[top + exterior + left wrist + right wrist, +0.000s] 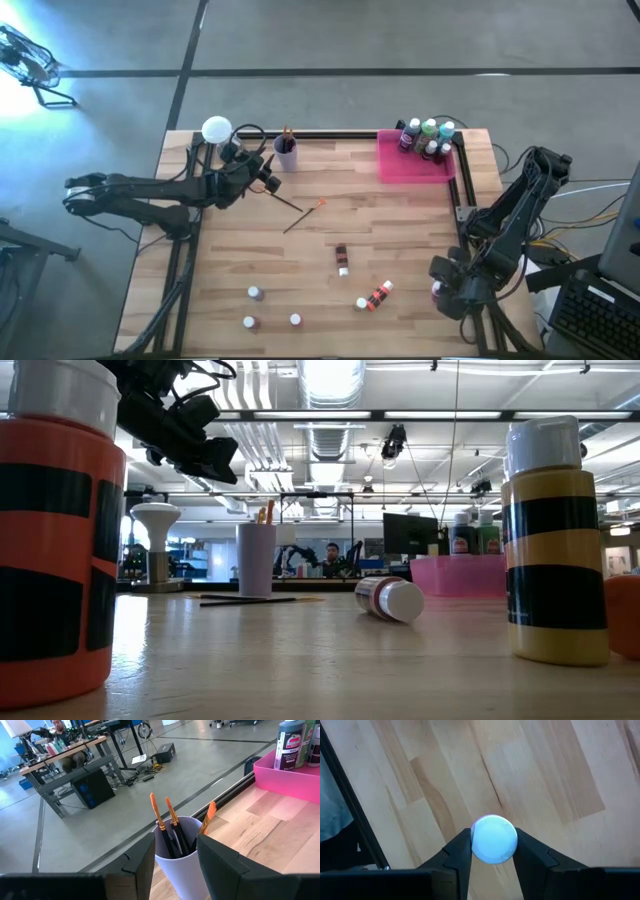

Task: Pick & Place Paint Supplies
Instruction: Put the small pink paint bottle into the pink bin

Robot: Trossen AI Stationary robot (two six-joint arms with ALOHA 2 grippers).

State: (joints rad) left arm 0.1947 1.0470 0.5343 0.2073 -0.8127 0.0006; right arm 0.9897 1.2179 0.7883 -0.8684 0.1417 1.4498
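My right gripper (440, 292) is at the table's right edge, shut on a small white-capped paint bottle (494, 839) with a purple body. My left gripper (268, 172) hovers open at the far left. It stands just above and beside the lilac cup (175, 855), which holds orange-handled brushes (165, 820). A thin brush (300, 212) lies flat on the wood. A dark bottle (342, 258) and an orange striped one (378, 294) lie on their sides. Four capped bottles (255, 293) stand upright near the front. My right gripper pinches the bottle between its two fingers at the white cap (476, 845). The fingers come from above and point steeply down. The bottle stands upright under them, its body hidden by the cap. I cannot tell whether its base is off the table.
A pink tray (400, 165) at the far right holds several upright bottles (428, 138). A white lamp (216, 129) stands at the far left corner. Black rails run along the table's far and right edges. Bare wood lies in the middle of the table.
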